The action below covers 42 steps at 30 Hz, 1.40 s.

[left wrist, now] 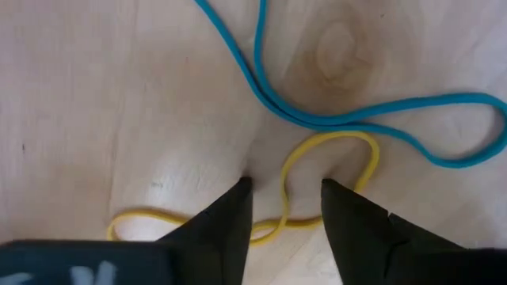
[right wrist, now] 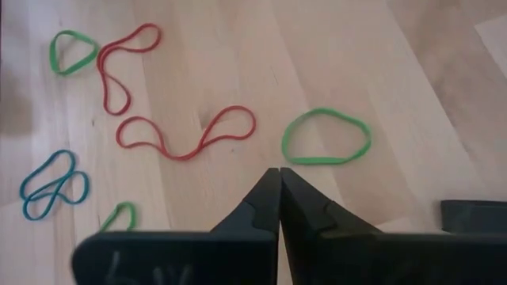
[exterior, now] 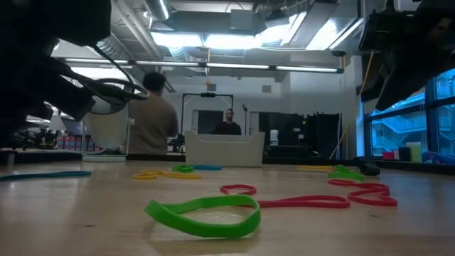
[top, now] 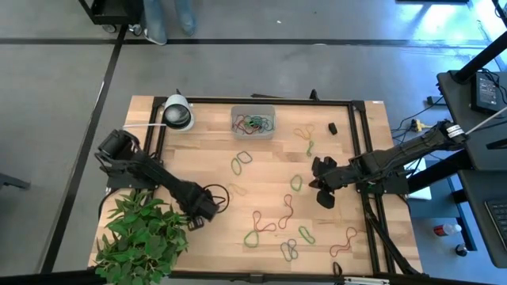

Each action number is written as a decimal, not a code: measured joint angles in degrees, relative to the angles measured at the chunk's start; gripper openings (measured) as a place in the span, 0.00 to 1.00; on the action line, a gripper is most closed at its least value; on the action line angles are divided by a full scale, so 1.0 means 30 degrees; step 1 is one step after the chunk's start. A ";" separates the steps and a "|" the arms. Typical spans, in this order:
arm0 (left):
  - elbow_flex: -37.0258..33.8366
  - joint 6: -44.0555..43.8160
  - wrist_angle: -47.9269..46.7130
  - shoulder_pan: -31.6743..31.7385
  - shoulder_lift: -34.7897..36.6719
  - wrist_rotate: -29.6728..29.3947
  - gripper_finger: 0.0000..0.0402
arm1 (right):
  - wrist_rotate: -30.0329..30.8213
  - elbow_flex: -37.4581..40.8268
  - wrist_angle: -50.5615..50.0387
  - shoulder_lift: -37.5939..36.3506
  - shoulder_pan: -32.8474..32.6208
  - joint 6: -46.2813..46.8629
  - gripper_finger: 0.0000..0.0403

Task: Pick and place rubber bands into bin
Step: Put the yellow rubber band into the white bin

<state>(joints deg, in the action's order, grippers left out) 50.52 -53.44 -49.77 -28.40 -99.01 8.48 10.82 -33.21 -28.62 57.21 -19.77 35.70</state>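
Straddling a yellow band [left wrist: 329,162], the left gripper [left wrist: 285,190] sits low near the plant [top: 142,237], fingers apart to pinch it. The right gripper [right wrist: 279,178] waits, fingers together (nothing held), well right of the bin [top: 253,121], which already holds bands.

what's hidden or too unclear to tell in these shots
- High view: the left claw is lost against black cables, so its grip is unclear.
- Left wrist view: the yellow band runs behind the fingers.
- Low view: the bin has blurred contents.
- High view: the plant covers the table corner.
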 joint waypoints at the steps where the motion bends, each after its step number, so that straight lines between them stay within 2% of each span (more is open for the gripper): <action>1: 0.0026 -0.0141 0.0043 0.0001 -0.0125 0.0110 0.32 | -0.0010 0.0000 0.0004 0.0000 0.0000 0.0000 0.02; 6: 0.0285 -0.0649 -0.0007 0.0136 -0.0208 0.0218 0.04 | -0.0108 -0.0001 0.0014 0.0000 0.0000 -0.0007 0.02; 9: 0.0944 -0.0967 -0.0970 0.0415 -0.0119 0.0126 0.01 | -0.0134 -0.0007 0.0015 0.0000 0.0000 -0.0007 0.02; 16: 0.2986 -0.1154 -0.3831 0.1255 0.0263 -0.1198 0.00 | -0.0141 -0.0007 0.0015 0.0007 0.0000 -0.0136 0.02; 21: 0.5100 -0.1073 -0.5872 0.1993 0.0418 -0.3527 0.00 | -0.0144 -0.0007 0.0015 0.0007 0.0000 -0.0221 0.02; 27: 0.8150 0.0416 -0.8624 0.3186 0.0426 -0.6070 0.00 | -0.0149 -0.0007 0.0015 0.0007 0.0002 -0.0479 0.02; 34: 1.1532 0.4342 -0.9568 0.5446 0.0455 -0.8218 0.00 | -0.0073 -0.0015 0.0015 0.0015 0.0015 -0.0499 0.02; 42: 1.4180 1.0359 -0.6978 0.9318 0.0465 -1.0056 0.00 | 0.0034 -0.0015 0.0022 0.0015 0.0015 -0.0481 0.02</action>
<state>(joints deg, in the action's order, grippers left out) 93.06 -22.37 -70.71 -0.45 -97.61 -21.69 10.92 -33.26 -28.56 57.25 -19.73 34.26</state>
